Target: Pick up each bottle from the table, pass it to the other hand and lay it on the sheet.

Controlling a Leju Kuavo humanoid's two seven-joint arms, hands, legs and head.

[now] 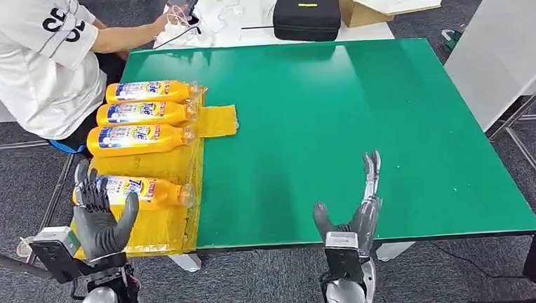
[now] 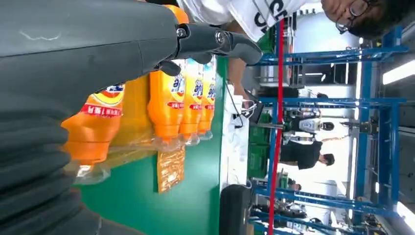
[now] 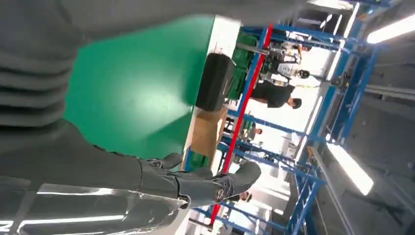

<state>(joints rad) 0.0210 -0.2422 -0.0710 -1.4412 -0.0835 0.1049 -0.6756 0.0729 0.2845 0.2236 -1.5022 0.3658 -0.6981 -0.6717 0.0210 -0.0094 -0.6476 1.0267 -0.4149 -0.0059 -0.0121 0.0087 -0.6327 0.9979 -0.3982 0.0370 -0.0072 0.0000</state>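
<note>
Nearest the camera, both of the robot's hands are raised at the front edge of the green worktop (image 1: pixel 333 119). Its left hand (image 1: pixel 100 218) stands upright at the near left corner, palm forward, fingers (image 1: pixel 93 192) spread wide and holding nothing; it partly hides the base end of the closest bottle. Its right hand (image 1: pixel 357 213) rises at the middle of the front edge with fingers (image 1: pixel 372 170) stretched straight up and close together, thumb out to the side, also empty.

Just behind the left hand, the nearest orange detergent bottle (image 1: pixel 144 190) lies on its side on the yellow sheet (image 1: pixel 164 228), its clear cap end pointing toward the middle of the worktop. Further back on the same sheet, three more orange detergent bottles (image 1: pixel 138 138) lie side by side, close together and parallel, caps pointing the same way. A small yellow flap (image 1: pixel 217 119) of the sheet sticks out onto the green surface beside them.

Beyond the left side of the worktop sits a person in a white shirt (image 1: pixel 31 60), one hand at a small device on the white table (image 1: pixel 243 23) behind. On that far table rest a black zipped case (image 1: pixel 306 15) and an open cardboard box (image 1: pixel 365 1).
</note>
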